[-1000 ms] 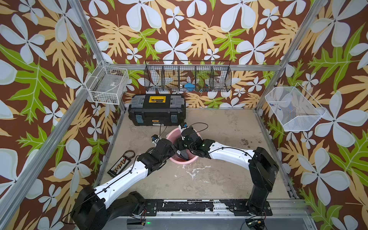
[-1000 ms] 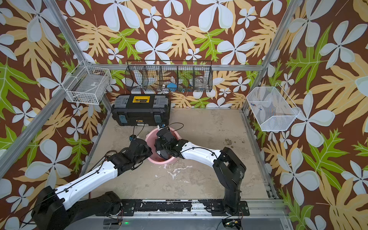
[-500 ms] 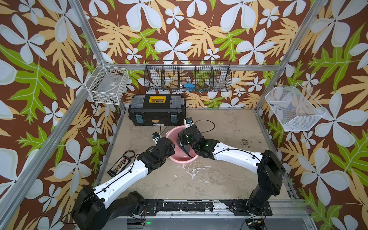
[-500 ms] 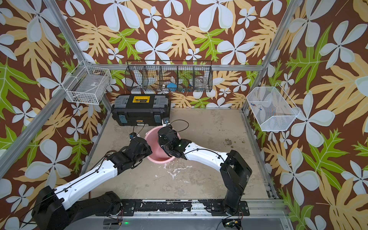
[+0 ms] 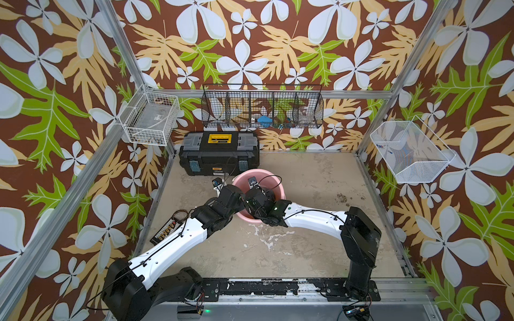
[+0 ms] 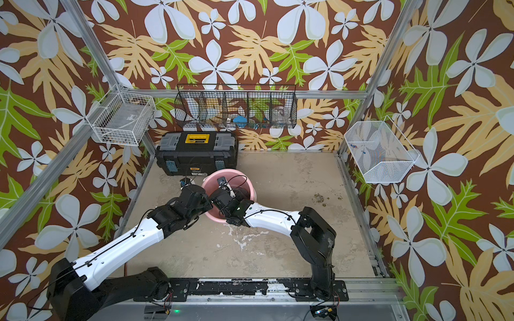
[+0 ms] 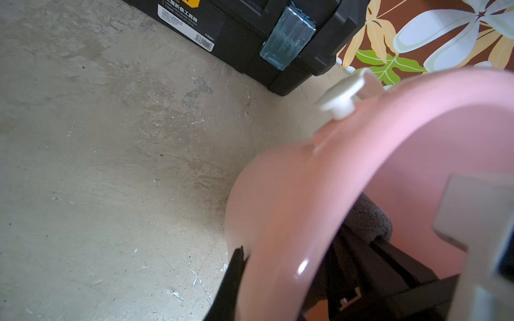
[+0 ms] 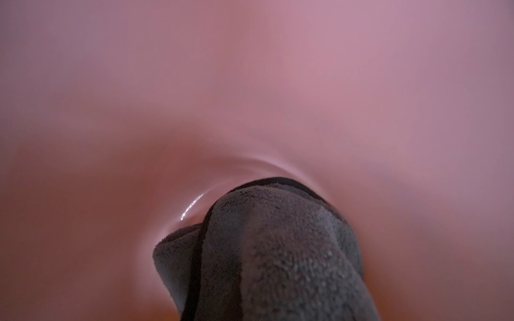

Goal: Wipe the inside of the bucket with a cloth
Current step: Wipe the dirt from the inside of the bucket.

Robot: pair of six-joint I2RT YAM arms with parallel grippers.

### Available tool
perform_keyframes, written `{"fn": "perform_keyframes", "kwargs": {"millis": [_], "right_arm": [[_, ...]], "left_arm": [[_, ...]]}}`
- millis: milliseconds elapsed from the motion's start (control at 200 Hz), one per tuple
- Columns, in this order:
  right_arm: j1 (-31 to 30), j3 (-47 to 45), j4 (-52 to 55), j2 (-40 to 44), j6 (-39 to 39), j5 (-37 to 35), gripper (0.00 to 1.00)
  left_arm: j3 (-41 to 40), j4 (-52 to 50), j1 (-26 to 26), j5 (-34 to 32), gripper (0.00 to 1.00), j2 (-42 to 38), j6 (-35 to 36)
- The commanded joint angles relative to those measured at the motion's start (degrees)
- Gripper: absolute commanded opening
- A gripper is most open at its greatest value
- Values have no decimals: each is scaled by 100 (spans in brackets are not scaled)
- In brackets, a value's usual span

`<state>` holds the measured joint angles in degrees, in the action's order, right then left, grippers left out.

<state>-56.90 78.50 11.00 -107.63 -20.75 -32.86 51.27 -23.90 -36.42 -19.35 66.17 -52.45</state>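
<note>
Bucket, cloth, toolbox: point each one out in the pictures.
bucket [image 7: 278, 194], left wrist view, on its pink outer wall.
cloth [image 8: 278, 250], right wrist view, on its bunched grey middle.
toolbox [image 5: 205, 158], a top view, on its black front face.

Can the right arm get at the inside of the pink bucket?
Looks so: the right gripper is in the round pink plastic bucket, its dark grey cloth against the inner wall.

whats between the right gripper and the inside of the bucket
The cloth: the right wrist view shows it bunched ahead of the right gripper, its tip against the bucket where wall meets bottom. Nothing else shows there.
</note>
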Motion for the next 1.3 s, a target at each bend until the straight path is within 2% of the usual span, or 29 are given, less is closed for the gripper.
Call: {"fn": "perform_keyframes", "kwargs": {"millis": [0, 255, 455, 641, 771, 1296], "right_arm": [[53, 164, 352, -147, 40, 129, 0], [465, 347, 297, -613, -109, 595, 0], [487, 461, 42, -803, 62, 192, 0], [479, 0, -876, -668, 254, -317, 0], [472, -421, -1672, -523, 432, -396, 0], [285, -862, -3476, -309, 928, -1036, 0]], "left_arm": [[15, 243, -4, -9, 0, 9, -78], [-107, 280, 3, 289, 0, -265, -147], [-209, 254, 4, 719, 0, -357, -281], [-265, 177, 0, 1158, 0, -392, -380], [-310, 154, -4, 1556, 0, -420, -484], [-442, 17, 2, 2047, 0, -399, -621]]}}
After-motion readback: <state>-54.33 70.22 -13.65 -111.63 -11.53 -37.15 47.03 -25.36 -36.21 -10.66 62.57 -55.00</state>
